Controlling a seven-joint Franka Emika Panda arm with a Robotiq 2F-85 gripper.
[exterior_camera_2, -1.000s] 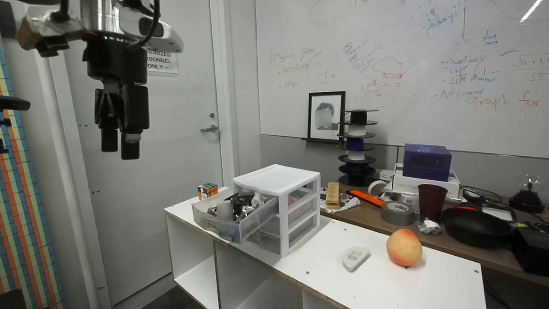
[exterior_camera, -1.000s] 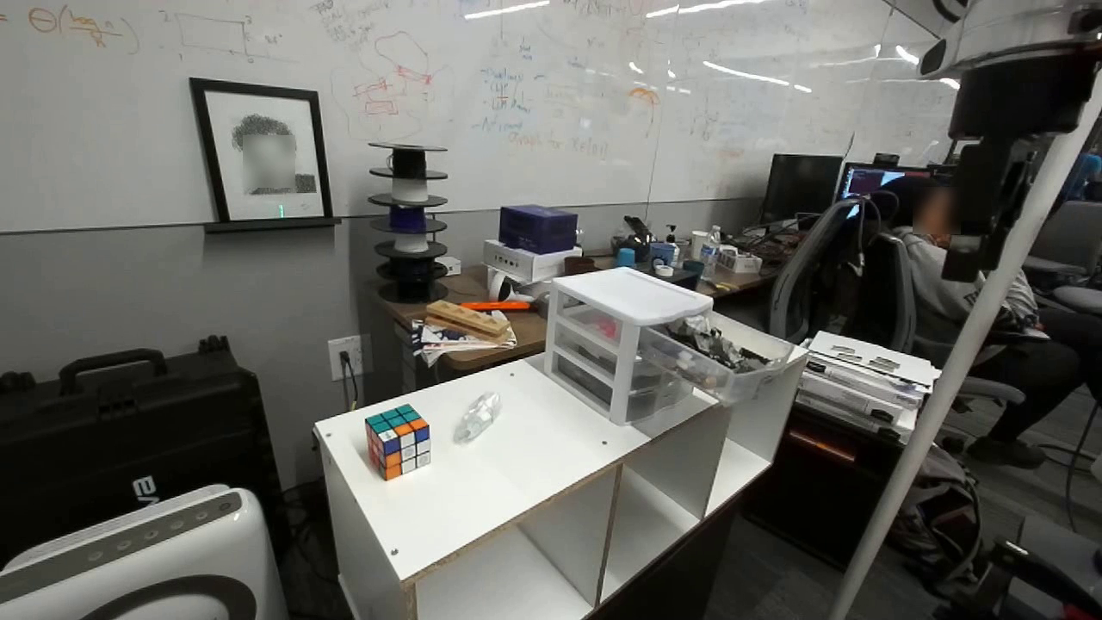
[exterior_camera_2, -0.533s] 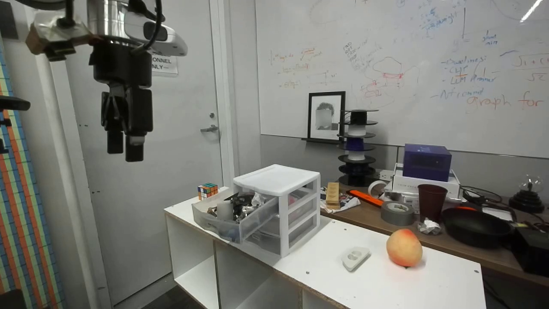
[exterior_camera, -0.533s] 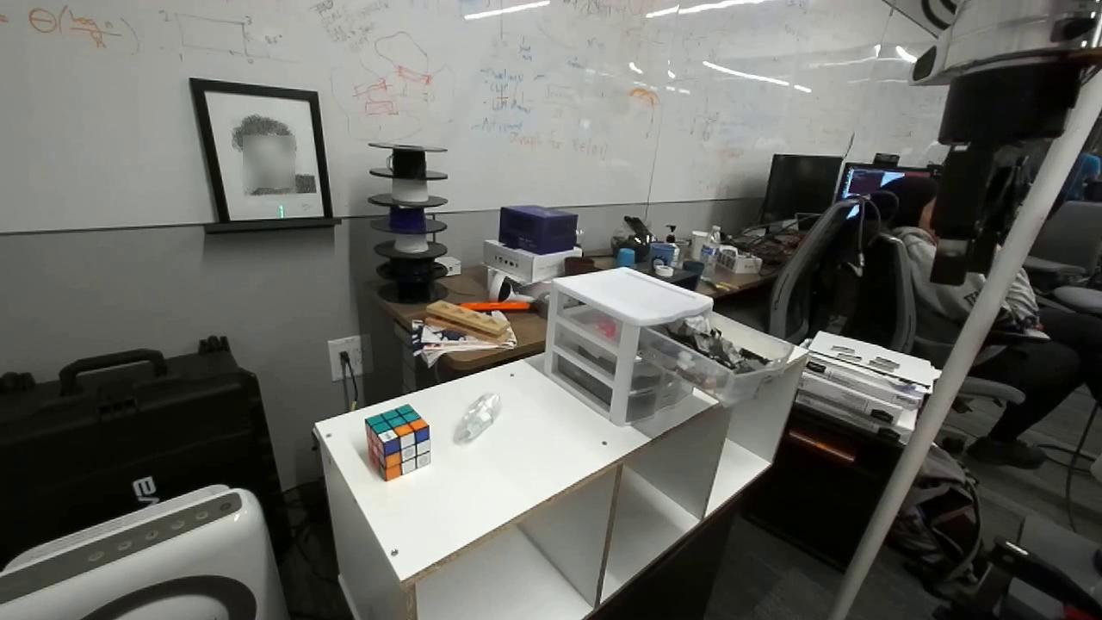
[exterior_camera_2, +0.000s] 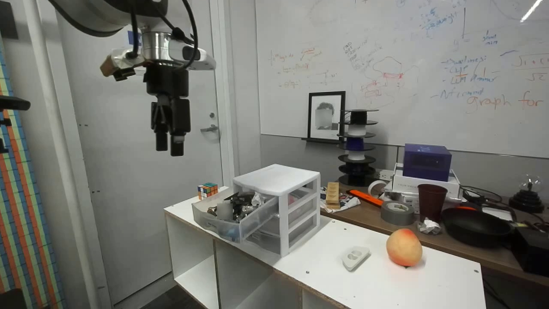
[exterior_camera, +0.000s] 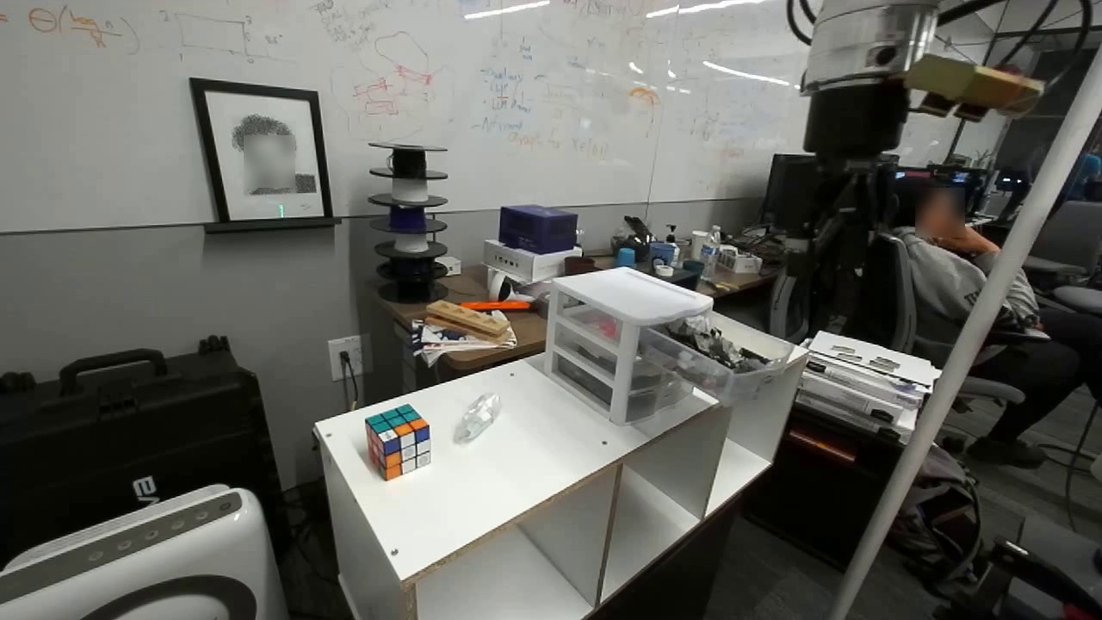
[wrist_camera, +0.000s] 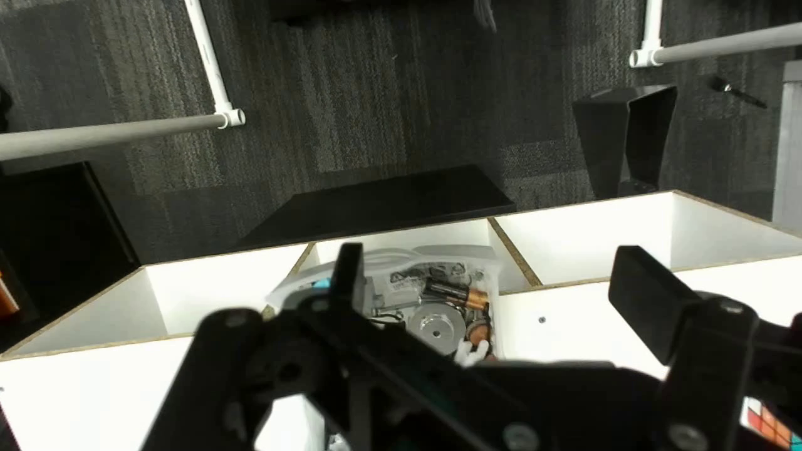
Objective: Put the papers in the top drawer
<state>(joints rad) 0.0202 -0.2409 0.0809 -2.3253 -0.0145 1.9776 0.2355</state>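
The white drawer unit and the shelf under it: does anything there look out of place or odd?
Two things. The top drawer is open, sticking out past the edge of the shelf, with a jumble of bits inside. And a crumpled whitish scrap lies loose near the Rubik's cube, like litter.

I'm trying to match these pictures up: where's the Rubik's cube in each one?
In an exterior view: the Rubik's cube sits left of centre, in the lower half.
In an exterior view: the Rubik's cube looks smaller, left of centre, slightly below mid-height.
Wrist view: the Rubik's cube shows only in part, cut off at the bottom right corner.
Shared landmark: the open top drawer, in all three.
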